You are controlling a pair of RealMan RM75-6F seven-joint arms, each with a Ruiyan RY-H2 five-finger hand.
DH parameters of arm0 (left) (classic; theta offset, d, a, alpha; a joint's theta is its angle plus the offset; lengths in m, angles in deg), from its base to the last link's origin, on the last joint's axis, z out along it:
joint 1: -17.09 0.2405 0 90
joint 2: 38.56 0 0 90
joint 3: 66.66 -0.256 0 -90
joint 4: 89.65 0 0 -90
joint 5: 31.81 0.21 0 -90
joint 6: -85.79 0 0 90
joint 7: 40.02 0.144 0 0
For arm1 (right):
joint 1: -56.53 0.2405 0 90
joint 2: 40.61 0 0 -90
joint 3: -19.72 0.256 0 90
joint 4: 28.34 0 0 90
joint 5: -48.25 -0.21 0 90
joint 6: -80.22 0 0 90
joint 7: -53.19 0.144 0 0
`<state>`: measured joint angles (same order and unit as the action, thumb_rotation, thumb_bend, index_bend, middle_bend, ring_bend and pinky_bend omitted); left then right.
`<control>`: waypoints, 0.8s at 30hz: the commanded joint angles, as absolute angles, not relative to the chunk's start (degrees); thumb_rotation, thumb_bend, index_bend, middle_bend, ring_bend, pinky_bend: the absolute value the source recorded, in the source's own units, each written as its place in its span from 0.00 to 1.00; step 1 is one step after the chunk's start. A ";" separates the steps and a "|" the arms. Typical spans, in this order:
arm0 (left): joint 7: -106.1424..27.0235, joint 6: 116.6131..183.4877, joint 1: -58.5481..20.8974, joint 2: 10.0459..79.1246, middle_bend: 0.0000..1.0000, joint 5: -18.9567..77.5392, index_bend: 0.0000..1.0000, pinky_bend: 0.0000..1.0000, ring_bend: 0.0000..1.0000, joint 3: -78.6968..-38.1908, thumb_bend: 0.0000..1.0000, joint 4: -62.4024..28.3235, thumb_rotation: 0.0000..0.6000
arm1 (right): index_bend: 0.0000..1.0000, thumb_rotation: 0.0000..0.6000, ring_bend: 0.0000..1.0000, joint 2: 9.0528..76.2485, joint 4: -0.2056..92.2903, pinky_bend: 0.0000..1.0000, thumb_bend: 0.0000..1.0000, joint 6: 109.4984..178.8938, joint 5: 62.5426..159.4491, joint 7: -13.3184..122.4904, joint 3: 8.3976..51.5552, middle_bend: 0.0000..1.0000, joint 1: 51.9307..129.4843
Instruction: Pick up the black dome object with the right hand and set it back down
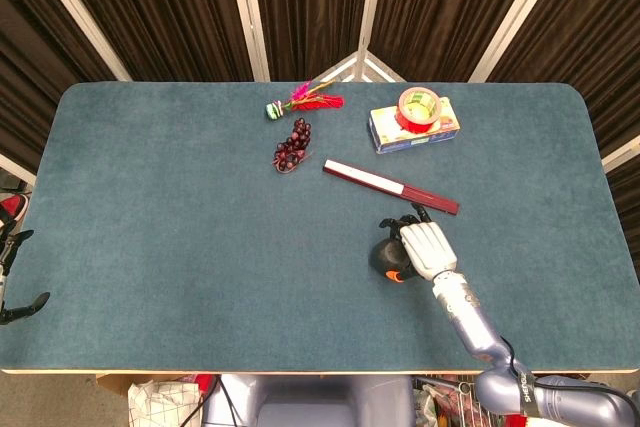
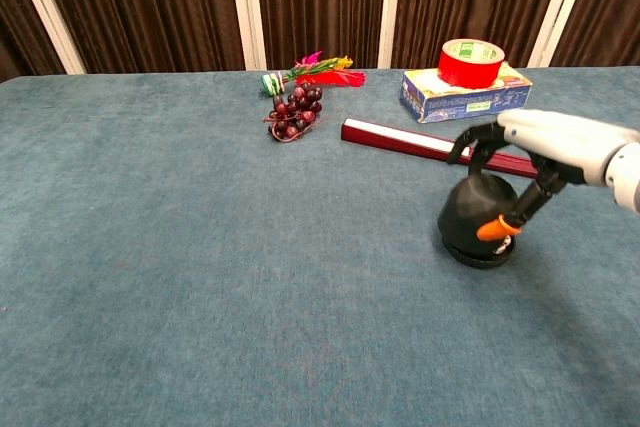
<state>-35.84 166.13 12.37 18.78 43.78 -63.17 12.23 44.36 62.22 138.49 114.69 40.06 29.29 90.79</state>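
Right hand [image 1: 424, 248]: white shell, black fingers [image 2: 478, 143]; arm silver-grey, black cable near elbow.

Lab-style test booth, dark curtain panels [image 2: 320, 7] in pale frames, blue felt-covered table [image 1: 150, 247] with assorted props

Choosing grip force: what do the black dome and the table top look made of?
Dome: looks like hard plastic or rubber, matte black, smooth, with only a faint sheen; which one is unclear. Table top: looks covered in short-pile felt or carpet, teal, fuzzy, no glare. The right hand is over the dome.
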 commanded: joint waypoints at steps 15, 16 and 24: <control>-35.19 166.79 12.60 18.95 0.00 43.66 0.14 0.09 0.00 -63.09 0.31 12.51 1.00 | 0.29 1.00 0.26 35.73 61.88 0.00 0.11 138.05 111.38 42.42 29.69 0.57 88.26; -35.00 167.06 12.68 19.02 0.00 43.83 0.14 0.09 0.00 -63.11 0.31 12.57 1.00 | 0.29 1.00 0.26 35.53 61.31 0.00 0.11 137.70 111.47 42.58 29.19 0.57 88.04; -34.00 167.53 12.84 19.48 0.00 44.13 0.14 0.09 0.00 -63.28 0.31 12.81 1.00 | 0.24 1.00 0.20 35.45 58.09 0.00 0.11 135.65 111.66 44.50 27.32 0.39 87.14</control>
<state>-34.01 167.54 12.84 19.46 44.13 -63.29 12.80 35.54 58.27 135.92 111.73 44.26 27.51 87.27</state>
